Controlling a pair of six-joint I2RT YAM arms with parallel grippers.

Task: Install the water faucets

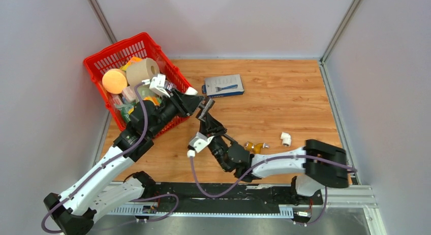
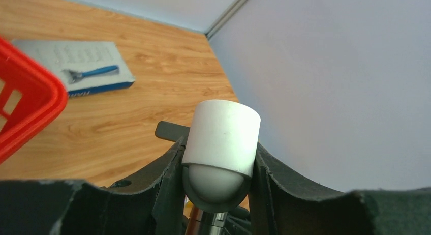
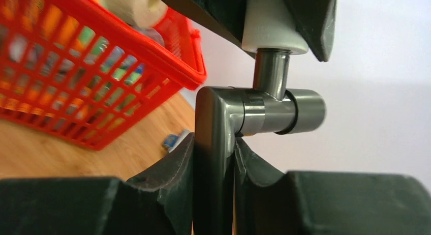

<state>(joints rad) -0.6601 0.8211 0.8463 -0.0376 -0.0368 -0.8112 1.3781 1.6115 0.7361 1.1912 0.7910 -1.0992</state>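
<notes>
My right gripper (image 3: 214, 156) is shut on the dark grey metal faucet (image 3: 213, 143), holding its long tube upright; the crossbar (image 3: 284, 112) sits just above the fingers. The faucet's short threaded stem (image 3: 271, 72) enters a white plastic elbow fitting (image 3: 272, 26). My left gripper (image 2: 218, 164) is shut on that white elbow fitting (image 2: 222, 136), with the faucet's metal stem (image 2: 206, 222) showing below it. In the top view the two grippers meet above the table: left gripper (image 1: 195, 104), right gripper (image 1: 207, 120), faucet (image 1: 205, 109) between them.
A red basket (image 1: 175, 80) full of items stands at the back left, close behind the left gripper. A boxed blue razor (image 1: 223, 85) lies behind the grippers. A second white elbow fitting (image 1: 285, 139) and a brass fitting (image 1: 254, 146) lie just behind the right arm.
</notes>
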